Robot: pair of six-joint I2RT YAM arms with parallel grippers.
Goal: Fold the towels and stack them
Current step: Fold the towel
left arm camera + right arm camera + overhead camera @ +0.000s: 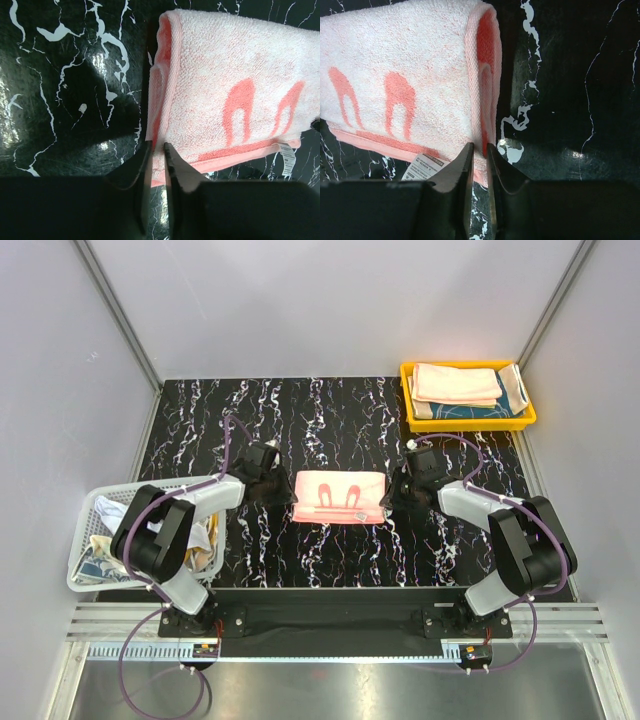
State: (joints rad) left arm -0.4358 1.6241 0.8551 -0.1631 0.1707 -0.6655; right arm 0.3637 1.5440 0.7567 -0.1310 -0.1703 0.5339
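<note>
A pink towel [338, 497] with darker pink arch marks lies folded in a long strip in the middle of the black marbled table. My left gripper [283, 490] is at its left end. In the left wrist view the jaws [157, 150] stand narrow, pinching the towel [230, 90] at the near corner of its folded edge. My right gripper [392, 498] is at the right end. There the jaws [479, 150] likewise pinch the near corner of the towel [405, 75], beside its white care label [422, 166]. More folded towels [456, 383] lie stacked in the tray.
A yellow tray [468, 426] stands at the back right with a beige towel on top and a navy patterned one [475, 411] under it. A white mesh basket [88, 502] at the left edge holds several crumpled towels [100, 550]. Grey walls close in the table.
</note>
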